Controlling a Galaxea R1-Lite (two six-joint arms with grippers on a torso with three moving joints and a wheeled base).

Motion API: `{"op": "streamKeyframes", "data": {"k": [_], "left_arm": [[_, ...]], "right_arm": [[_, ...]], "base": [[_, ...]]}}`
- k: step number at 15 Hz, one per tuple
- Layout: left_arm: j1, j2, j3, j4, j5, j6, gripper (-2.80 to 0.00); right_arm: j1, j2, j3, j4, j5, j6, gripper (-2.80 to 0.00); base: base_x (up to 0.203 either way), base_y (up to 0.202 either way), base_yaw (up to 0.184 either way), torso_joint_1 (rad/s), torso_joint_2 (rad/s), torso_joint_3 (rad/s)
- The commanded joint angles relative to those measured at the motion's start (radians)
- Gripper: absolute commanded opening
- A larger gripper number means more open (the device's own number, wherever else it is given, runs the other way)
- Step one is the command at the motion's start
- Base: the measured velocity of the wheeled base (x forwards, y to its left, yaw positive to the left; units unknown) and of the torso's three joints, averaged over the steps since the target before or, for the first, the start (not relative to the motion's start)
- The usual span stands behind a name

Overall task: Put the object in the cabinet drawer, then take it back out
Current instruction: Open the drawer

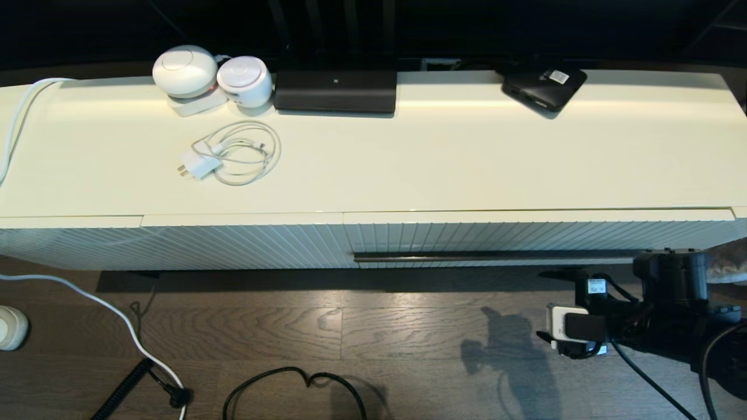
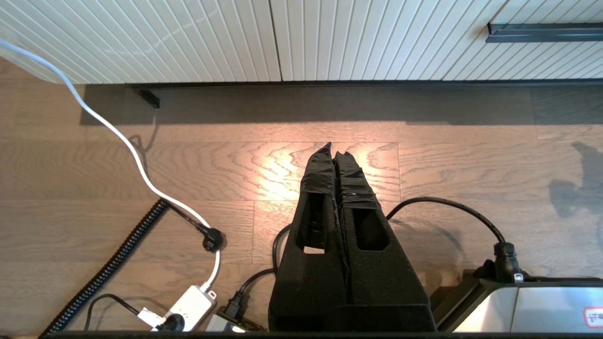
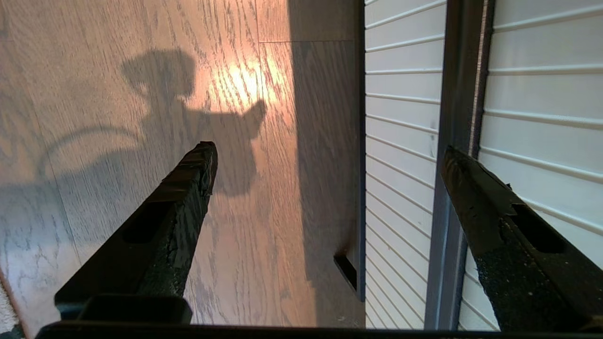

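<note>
The cabinet drawer (image 1: 525,236) is closed, its ribbed cream front flush with the cabinet and its long dark bar handle (image 1: 496,255) running along the lower edge. My right gripper (image 1: 668,268) is at the handle's right end. In the right wrist view the right gripper (image 3: 327,148) is open: one finger (image 3: 188,188) is over the floor, the other finger (image 3: 476,193) overlaps the bar handle (image 3: 454,94). My left gripper (image 2: 333,149) is shut on nothing, high over the wooden floor in front of the cabinet. The black umbrella is out of view.
On the cabinet top sit two white round devices (image 1: 185,71), a white charger with coiled cable (image 1: 233,153), a black rectangular device (image 1: 335,90) and a flat black box with a sticker (image 1: 543,87). Cables (image 1: 280,379) lie on the floor. A handleless ribbed panel (image 1: 175,245) is at left.
</note>
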Motion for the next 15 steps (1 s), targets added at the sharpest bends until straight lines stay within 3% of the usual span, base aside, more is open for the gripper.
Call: {"op": "streamKeyframes", "data": {"k": [1, 15], "left_arm": [[-0.001, 0.000, 0.000, 0.000, 0.000, 0.000, -2.80], [0.001, 0.000, 0.000, 0.000, 0.000, 0.000, -2.80]], "right_arm": [[-0.002, 0.038, -0.024, -0.011, 0.003, -0.010, 0.00], [0.000, 0.123, -0.139, -0.053, 0.005, -0.040, 0.00]], "base": [[0.000, 0.000, 0.000, 0.000, 0.00, 0.000], [0.000, 0.000, 0.000, 0.000, 0.00, 0.000]]}}
